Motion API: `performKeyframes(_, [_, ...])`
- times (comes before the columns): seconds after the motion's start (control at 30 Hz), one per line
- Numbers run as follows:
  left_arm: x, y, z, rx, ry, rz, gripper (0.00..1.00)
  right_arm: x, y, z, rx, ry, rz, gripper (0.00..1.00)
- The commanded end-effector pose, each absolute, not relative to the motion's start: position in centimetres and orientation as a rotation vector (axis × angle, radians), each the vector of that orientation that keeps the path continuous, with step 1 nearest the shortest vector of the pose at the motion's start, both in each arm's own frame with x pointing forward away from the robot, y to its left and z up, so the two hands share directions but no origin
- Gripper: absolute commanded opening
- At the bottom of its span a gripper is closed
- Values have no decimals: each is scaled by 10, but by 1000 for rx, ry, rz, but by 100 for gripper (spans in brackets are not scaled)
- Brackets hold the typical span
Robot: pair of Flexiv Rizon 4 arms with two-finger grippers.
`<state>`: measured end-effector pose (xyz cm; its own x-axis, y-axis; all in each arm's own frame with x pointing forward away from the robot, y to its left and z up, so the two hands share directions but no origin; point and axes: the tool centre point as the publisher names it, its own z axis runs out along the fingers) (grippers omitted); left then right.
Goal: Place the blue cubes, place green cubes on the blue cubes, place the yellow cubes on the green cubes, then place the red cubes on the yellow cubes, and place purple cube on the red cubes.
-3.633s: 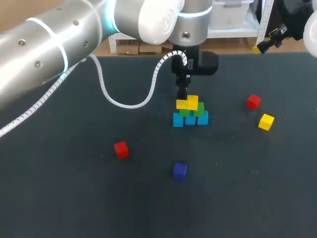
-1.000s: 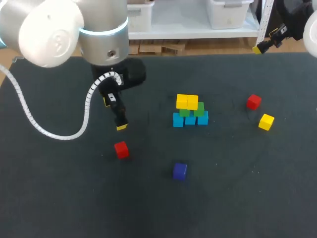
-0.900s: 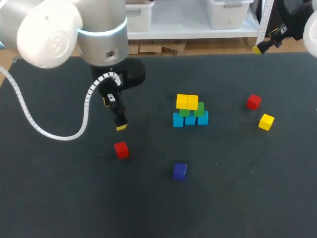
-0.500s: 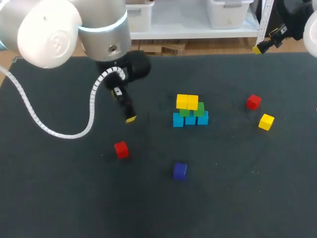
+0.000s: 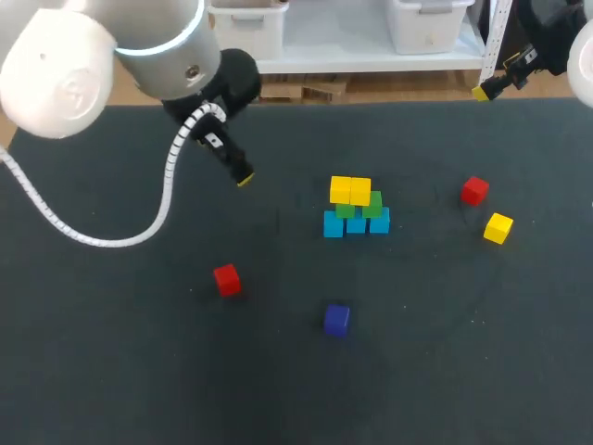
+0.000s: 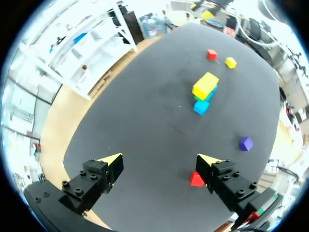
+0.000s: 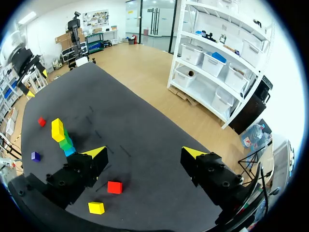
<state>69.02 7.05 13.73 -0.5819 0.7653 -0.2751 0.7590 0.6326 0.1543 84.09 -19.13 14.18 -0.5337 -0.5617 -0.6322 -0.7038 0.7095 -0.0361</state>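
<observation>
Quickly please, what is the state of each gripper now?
Left gripper: open, holding nothing.
Right gripper: open, holding nothing.

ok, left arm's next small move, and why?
Probably keep moving the left hand up and away from the red cube nearest it. The hand is open and empty, yellow cubes already top the stack, and red goes on next.

I've got the head camera looking down from above and behind onto the dark matte table (image 5: 139, 371). Both wrist cameras sit high, facing in from opposite sides. All three share the blue, green and yellow cube stack (image 5: 357, 206).
</observation>
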Motion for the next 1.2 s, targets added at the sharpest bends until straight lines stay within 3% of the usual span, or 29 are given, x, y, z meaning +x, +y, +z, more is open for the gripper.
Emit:
performKeyframes(0.03, [685, 94, 142, 1153, 2468, -31, 100, 839, -192, 142, -959, 2285, 295, 100])
performKeyframes(1.2, [717, 109, 171, 932, 2377, -64, 100, 839, -192, 142, -959, 2285, 295, 100])
